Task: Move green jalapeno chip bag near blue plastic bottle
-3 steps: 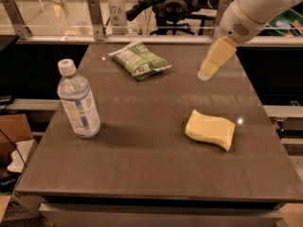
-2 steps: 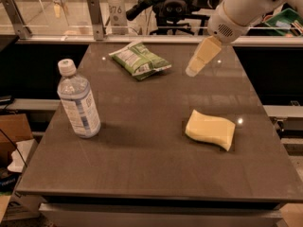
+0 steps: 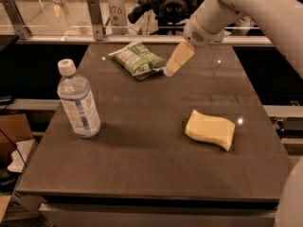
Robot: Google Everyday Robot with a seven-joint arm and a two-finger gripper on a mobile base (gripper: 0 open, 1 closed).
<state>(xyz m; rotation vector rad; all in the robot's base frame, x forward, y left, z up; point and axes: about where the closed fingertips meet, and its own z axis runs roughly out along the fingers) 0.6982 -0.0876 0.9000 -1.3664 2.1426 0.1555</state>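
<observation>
Hovering just right of crinkly green jalapeno chip bag (image 3: 137, 58), far across desk (image 3: 142, 169): pale end effector (image 3: 169, 70), grip state impossible to tell. Risk of shoving bag sideways, toward clear blue-labelled plastic bottle (image 3: 79, 100).

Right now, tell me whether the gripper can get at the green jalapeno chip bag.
Probably yes. The gripper hangs close beside the green jalapeno chip bag with nothing between them; the yellow sponge and blue plastic bottle sit well clear, nearer the camera.
</observation>
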